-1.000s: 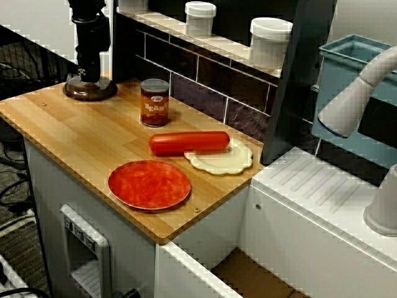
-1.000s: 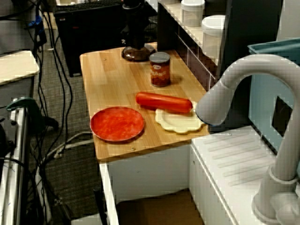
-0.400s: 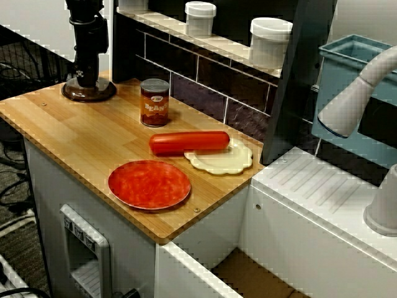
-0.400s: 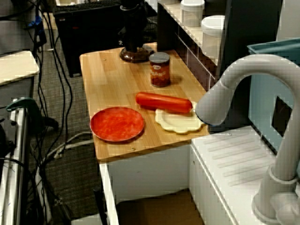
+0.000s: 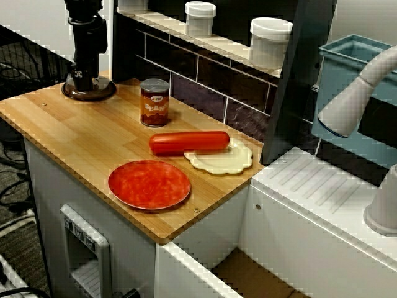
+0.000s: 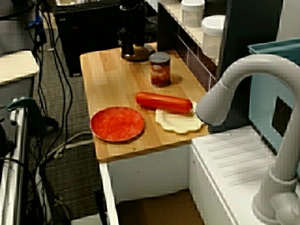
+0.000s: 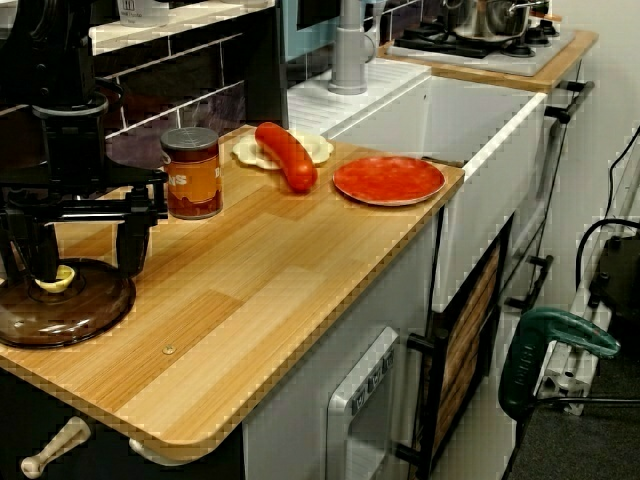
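Resting flat at the near left end of the wooden counter (image 7: 250, 300) (as seen from the counter's end), the brown glass lid (image 7: 70, 318) is lying dome up, with its yellow knob (image 7: 55, 279) at the centre. The gripper (image 7: 82, 268) is standing upright directly over the lid. Its two black fingers (image 7: 135, 240) are spread wide and pointing down, one on each side of the knob, and are gripping nothing. Whether the tips are touching the glass cannot be told.

Just to the right of the gripper and a little farther back, a bean can (image 7: 191, 172) is standing upright near the tiled back wall. Farther along, a red sausage (image 7: 286, 155) is lying with its far end on a cream scalloped plate (image 7: 247, 151). A red plate (image 7: 388, 179) is sitting just to the right of the sausage, near the counter's front edge. Beyond the counter's far end, a grey tap (image 7: 347, 50) is rising over the white sink unit.
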You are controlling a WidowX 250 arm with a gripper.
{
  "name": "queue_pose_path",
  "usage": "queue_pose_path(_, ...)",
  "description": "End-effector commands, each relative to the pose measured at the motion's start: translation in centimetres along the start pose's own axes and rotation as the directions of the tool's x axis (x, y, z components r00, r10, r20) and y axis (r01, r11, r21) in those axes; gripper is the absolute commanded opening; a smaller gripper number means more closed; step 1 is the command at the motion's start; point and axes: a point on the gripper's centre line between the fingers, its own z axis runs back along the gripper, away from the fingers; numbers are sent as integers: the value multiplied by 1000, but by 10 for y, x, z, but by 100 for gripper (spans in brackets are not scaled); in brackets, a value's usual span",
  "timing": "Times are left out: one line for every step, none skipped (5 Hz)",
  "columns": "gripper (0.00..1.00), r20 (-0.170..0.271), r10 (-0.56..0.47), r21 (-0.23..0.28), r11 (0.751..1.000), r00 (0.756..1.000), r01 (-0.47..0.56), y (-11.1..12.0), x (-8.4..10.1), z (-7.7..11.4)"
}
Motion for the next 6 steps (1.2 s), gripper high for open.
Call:
queue_pose_path(100, 19, 14, 65, 998, 1000, -15, 11, -4, 31)
queue_pose_path(100, 23, 15, 62, 998, 1000, -16, 11, -6, 35)
queue_pose_path(100, 29, 12, 63, 998, 999, -14, 7, -8, 37)
queue_pose_path(100, 42, 12, 54, 998, 999, -15, 8, -9, 43)
queue_pose_path(100, 60, 24, 50, 998, 998, -27, 11, -9, 48)
queue_pose_path(100, 70, 33, 40, 999, 997, -36, 15, -8, 53)
